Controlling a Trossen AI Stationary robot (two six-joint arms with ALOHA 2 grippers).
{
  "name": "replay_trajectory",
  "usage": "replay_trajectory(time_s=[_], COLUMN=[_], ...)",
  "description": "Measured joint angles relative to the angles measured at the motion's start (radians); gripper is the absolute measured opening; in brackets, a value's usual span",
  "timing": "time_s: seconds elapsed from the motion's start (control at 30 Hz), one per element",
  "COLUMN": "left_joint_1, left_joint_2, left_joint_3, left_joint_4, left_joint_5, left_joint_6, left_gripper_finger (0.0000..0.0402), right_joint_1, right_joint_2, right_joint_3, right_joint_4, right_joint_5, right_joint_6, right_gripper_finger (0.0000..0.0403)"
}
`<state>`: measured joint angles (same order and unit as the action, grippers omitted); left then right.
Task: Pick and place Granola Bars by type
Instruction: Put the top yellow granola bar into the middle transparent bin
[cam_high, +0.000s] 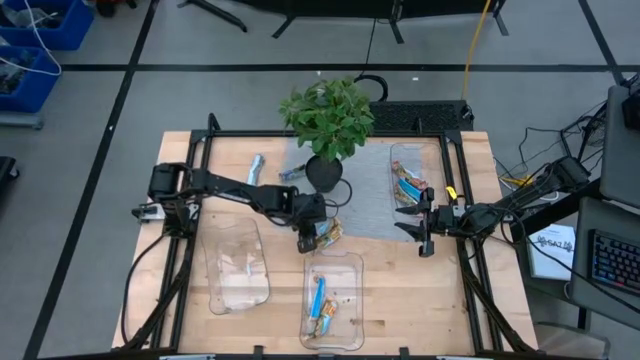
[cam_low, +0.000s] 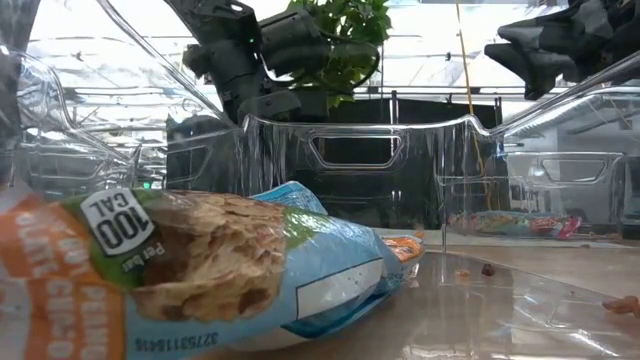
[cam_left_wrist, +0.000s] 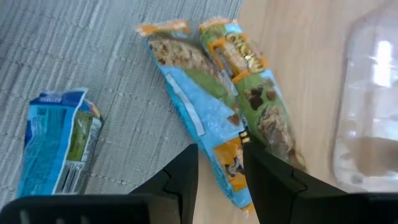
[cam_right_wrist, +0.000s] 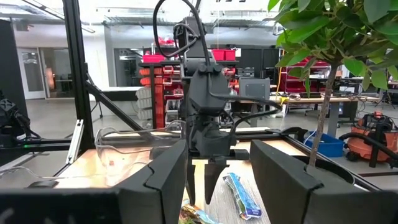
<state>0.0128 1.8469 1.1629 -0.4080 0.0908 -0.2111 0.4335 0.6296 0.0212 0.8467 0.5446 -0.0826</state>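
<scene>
The left gripper (cam_high: 311, 240) hangs over the near edge of the grey mat (cam_high: 370, 205), just beside the middle clear tray (cam_high: 352, 262). Its jaws stand part-open and hold nothing. In the left wrist view two granola bars lie side by side directly ahead of the jaws: a blue-wrapped bar (cam_left_wrist: 199, 106) whose near end runs into the gap between the fingers (cam_left_wrist: 183, 177), and a green-and-orange-wrapped bar (cam_left_wrist: 258, 106) touching it, off to the side of one finger and lying on the bare wooden worktop (cam_high: 470, 290). A third bar, blue with a white label panel (cam_left_wrist: 56, 143), lies apart on the mat, to the other side of the jaws.

The right gripper (cam_high: 420, 228) waits above the worktop at the mat's right edge, its jaws part-open and empty, pointing toward the left gripper. Just behind it a further clear tray (cam_high: 436, 150) holds several bars (cam_high: 408, 188), mostly blue with some red.

The middle tray, just in front of the left jaws, holds two bars (cam_high: 320, 300). In the low view one of them (cam_low: 200, 270) shows a blue, green and orange wrapper with a picture of oat clusters, a dark badge reading "100 CAL Per bar", and a digit string I cannot read with certainty. The left clear tray (cam_high: 238, 268) sits near the left arm. A silver-wrapped bar (cam_high: 255, 167) lies on the worktop well behind the left jaws, near a potted plant (cam_high: 328, 120).
</scene>
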Motion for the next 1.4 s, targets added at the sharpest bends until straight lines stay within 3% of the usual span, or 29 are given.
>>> replay_trajectory(time_s=[0.2, 0.6, 0.87, 0.97, 1.13, 1.4], left_joint_1=[-0.002, -0.001, -0.001, -0.007, -0.013, -0.015], left_joint_2=[0.006, 0.083, 0.083, 0.083, 0.084, 0.07], left_joint_3=[0.0, 0.001, 0.001, 0.001, 0.001, -0.001], left_joint_4=[-0.002, 0.025, 0.018, 0.017, 0.018, 0.003], left_joint_5=[-0.05, 0.021, -0.004, 0.004, 0.003, -0.033], left_joint_6=[-0.005, -0.01, -0.015, 0.009, 0.006, 0.007], left_gripper_finger=[0.0129, 0.0129, 0.0128, 0.0103, 0.0015, 0.0005], right_joint_1=[0.0, 0.0, 0.0, 0.0, 0.0, 0.0], right_joint_2=[0.0, 0.0, 0.0, 0.0, 0.0, 0.0], right_joint_3=[0.0, 0.0, 0.0, 0.0, 0.0, 0.0], right_joint_4=[0.001, 0.009, 0.008, 0.008, 0.007, 0.007], right_joint_5=[-0.004, -0.025, -0.024, -0.024, -0.023, -0.023], right_joint_6=[0.0, 0.001, 0.0, 0.0, 0.0, 0.0], right_gripper_finger=[0.0167, 0.0167, 0.0167, 0.0167, 0.0167, 0.0167])
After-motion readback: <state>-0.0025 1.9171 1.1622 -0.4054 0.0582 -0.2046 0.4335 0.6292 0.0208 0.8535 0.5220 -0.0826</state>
